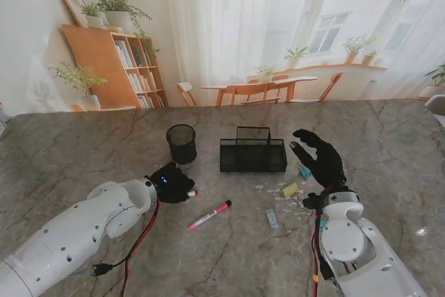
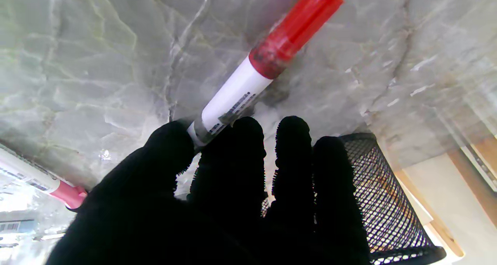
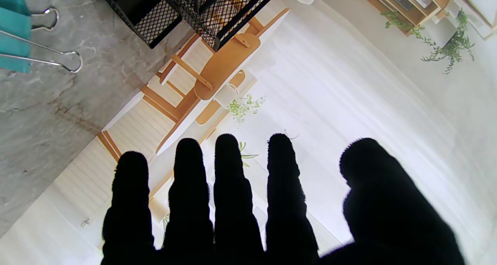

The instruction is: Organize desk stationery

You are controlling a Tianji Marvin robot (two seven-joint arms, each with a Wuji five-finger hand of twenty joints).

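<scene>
The left robot hand (image 2: 217,203) pinches the red marker (image 2: 268,63) by its white tail; the marker lies flat on the table (image 1: 83,144), cap pointing away from the fingers. The right robot hand (image 1: 320,158) is open, holding nothing.

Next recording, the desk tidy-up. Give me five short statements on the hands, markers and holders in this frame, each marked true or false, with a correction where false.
1. The left hand grips a red-capped marker. True.
2. The right hand holds the teal binder clip. False: its fingers are spread and hold nothing; the clip lies on the table.
3. A second, pink-capped marker lies loose on the table. True.
4. The round mesh cup has tipped onto its side. False: it stands upright, left of the rectangular mesh organizer.
5. The red-capped marker already stands in the cup. False: it is in the left hand, outside the cup.
</scene>
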